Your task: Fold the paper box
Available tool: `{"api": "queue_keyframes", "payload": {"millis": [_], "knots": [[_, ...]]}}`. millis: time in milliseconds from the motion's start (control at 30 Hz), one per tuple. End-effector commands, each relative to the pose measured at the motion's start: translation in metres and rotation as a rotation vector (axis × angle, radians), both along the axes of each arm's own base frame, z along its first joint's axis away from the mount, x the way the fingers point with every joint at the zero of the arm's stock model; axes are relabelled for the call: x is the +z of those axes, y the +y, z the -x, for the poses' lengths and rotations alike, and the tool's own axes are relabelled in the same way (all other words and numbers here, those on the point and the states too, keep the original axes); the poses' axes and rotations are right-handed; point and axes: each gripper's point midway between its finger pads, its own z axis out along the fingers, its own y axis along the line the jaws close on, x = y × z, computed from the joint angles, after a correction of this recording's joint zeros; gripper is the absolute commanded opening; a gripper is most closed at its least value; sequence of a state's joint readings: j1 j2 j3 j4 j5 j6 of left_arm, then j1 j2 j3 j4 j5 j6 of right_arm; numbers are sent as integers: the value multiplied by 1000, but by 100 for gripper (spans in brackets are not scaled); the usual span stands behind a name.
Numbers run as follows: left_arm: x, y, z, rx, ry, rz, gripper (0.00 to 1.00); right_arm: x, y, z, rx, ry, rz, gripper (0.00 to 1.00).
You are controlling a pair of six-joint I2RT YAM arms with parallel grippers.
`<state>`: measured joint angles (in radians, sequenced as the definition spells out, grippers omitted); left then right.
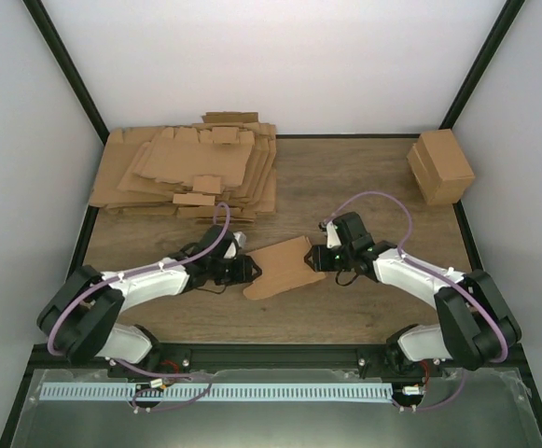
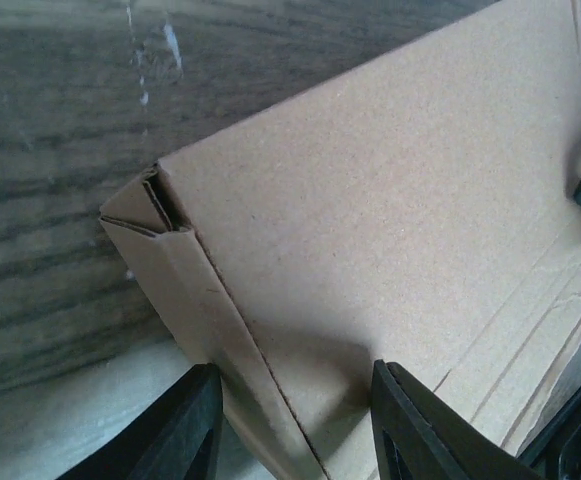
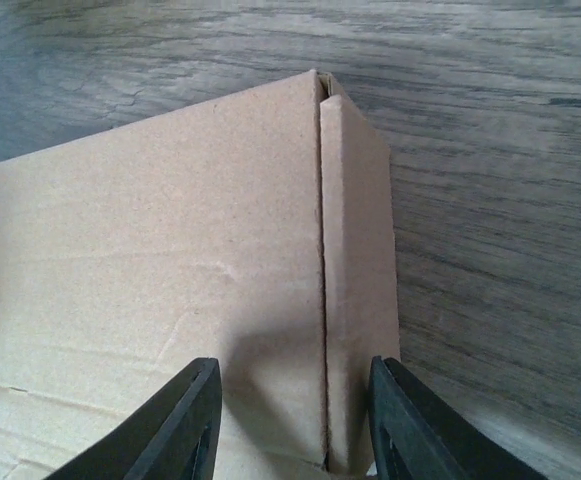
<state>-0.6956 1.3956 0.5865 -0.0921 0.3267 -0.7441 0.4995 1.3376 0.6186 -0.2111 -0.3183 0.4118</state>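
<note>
Paper box [image 1: 280, 266], partly folded, lies near the table's [image 1: 364, 187] centre, left end effector [image 1: 243, 269] at its 9 o'clock, right end effector [image 1: 325, 257] at its 3, each half-spread astride a folded edge, grip unclear. Light, stiff card, probably best held by those edges.

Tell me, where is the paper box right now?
In the top view, the paper box lies on the table, near-centre, between the left gripper and right gripper.
</note>
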Motion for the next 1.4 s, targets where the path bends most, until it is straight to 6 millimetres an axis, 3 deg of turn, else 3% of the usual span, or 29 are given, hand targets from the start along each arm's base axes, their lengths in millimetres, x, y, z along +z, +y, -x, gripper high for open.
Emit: {"api": "queue_keyframes", "payload": {"millis": [0,333,433,600,700,900,1033,1200,1367], "knots": [[11,-9,-23,20,-51,64,42,5,3,-14,-35,-21,-12,42],[12,-9,-78,42,-142,12,39,12,-2,-43,-129,-64,14,42],[18,-6,-83,31,-173,-1,43,20,-11,-44,-159,-99,34,49],[35,10,-72,19,-209,-58,61,30,-21,-28,-151,-108,46,70],[33,18,-53,1,-168,-71,67,26,-23,-12,-137,-56,46,71],[24,11,-18,-49,-61,22,60,15,-24,15,-121,32,5,61],[24,10,-23,-64,-77,8,58,8,-26,10,-123,21,33,59],[27,1,-33,-100,-95,4,58,7,-26,-8,-114,-22,89,67],[20,-7,-33,-126,-71,25,52,5,-17,-12,-75,-24,67,59]]}}
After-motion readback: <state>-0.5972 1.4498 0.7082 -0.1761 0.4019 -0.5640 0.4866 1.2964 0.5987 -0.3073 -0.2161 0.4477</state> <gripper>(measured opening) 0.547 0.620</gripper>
